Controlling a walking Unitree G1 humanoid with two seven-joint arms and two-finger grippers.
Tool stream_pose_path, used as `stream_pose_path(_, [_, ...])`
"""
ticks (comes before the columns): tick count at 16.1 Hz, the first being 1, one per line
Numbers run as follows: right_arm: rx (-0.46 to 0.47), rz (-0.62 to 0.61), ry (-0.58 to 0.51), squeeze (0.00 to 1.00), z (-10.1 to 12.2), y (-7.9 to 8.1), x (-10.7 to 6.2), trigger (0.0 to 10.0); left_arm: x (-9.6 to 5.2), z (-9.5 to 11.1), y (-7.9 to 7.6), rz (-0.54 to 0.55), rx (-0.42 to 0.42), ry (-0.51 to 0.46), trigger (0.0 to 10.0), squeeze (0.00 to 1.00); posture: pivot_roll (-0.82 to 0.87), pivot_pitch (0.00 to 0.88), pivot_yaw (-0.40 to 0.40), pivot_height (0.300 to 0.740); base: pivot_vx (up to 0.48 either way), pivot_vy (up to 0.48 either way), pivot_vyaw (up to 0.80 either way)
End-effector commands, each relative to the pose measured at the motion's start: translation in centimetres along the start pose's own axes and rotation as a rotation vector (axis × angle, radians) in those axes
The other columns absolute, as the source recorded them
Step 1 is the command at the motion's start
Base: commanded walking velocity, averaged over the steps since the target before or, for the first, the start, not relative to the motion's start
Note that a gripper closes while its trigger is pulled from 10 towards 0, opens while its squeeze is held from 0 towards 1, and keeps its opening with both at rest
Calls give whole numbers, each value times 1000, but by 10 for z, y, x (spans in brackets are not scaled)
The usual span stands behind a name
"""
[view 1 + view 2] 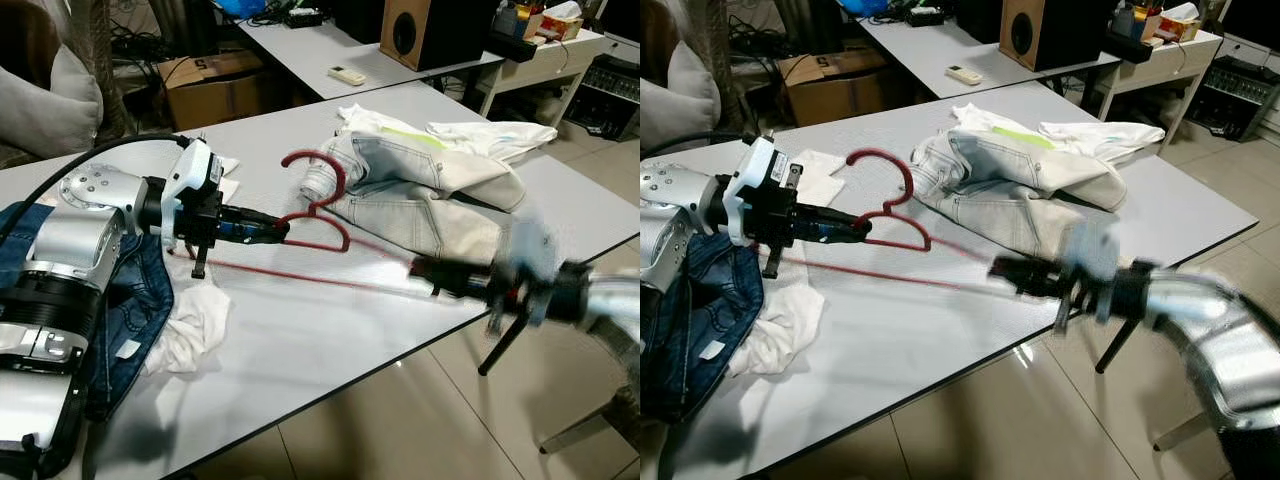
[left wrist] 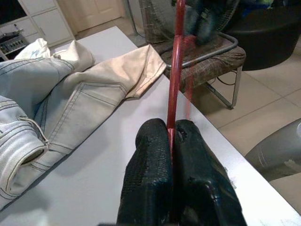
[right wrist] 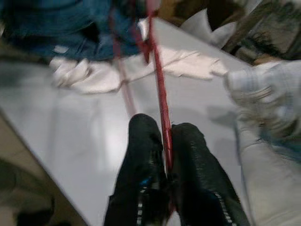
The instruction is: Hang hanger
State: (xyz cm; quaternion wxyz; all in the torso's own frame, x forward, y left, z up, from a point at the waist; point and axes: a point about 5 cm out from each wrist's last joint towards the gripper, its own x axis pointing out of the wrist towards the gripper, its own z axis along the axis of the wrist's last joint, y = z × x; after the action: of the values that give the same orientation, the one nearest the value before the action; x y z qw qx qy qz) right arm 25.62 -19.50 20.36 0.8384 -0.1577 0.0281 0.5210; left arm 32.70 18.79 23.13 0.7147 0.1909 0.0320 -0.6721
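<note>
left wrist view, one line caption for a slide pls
Left gripper shut on the red hanger above the white table, pale jeans alongside.

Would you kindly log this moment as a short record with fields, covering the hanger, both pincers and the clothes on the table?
hanger: red hanger, held over the table, hook toward the light jeans
left pincer: shut on the hanger near its hook
right pincer: shut on the hanger's far end, blurred
light jeans: crumpled beyond the hanger
white shirt: behind the light jeans
dark jeans: at the robot's left, over a white cloth
task state: hanger not yet hung
</note>
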Motion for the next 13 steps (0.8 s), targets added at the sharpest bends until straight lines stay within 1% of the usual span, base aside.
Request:
stream_pose_path(1, [5, -6, -21, 1000, 5, -4, -3, 10000, -4, 9, 4, 8, 35, 10, 0, 0, -181, 0, 47, 740, 0, 0, 0])
stream_pose_path(2, [-11, -16, -20, 1000, 9, -9, -7, 10000, -5, 12, 4, -4, 45, 23, 0, 0, -181, 0, 47, 740, 0, 0, 0])
stream_pose_path(4, [-88, -5, -10, 1000, 22, -15, -14, 10000, -6, 19, 5, -17, 75, 62, 0, 0, -182, 0, 44, 740, 0, 0, 0])
stream_pose_path(6, [-161, -17, -9, 1000, 31, -18, -11, 10000, -6, 22, 7, -7, 113, 105, 0, 0, -192, 0, 42, 740, 0, 0, 0])
stream_pose_path(7, [-213, -27, -25, 1000, 36, -18, -4, 10000, -2, 26, 7, -9, 143, 126, 0, 0, -194, 0, 42, 740, 0, 0, 0])
stream_pose_path(8, [-223, -30, -33, 1000, 38, -19, -2, 10000, 0, 27, 7, -11, 153, 129, 0, 0, -195, 0, 41, 740, 0, 0, 0])
stream_pose_path(9, [-233, -17, -62, 1000, 40, -16, 7, 10000, 7, 33, 7, -9, 199, 145, 0, 0, -196, 0, 38, 740, 0, 0, 0])
stream_pose_path(11, [-251, 31, -76, 1000, 40, -7, 27, 10000, 19, 49, 5, -18, 298, 131, 0, 0, -194, 0, 37, 740, 0, 0, 0])
stream_pose_path(13, [-241, 80, -76, 1000, 38, -1, 35, 10000, 25, 56, 5, -18, 345, 130, 0, 0, -191, 0, 32, 740, 0, 0, 0])
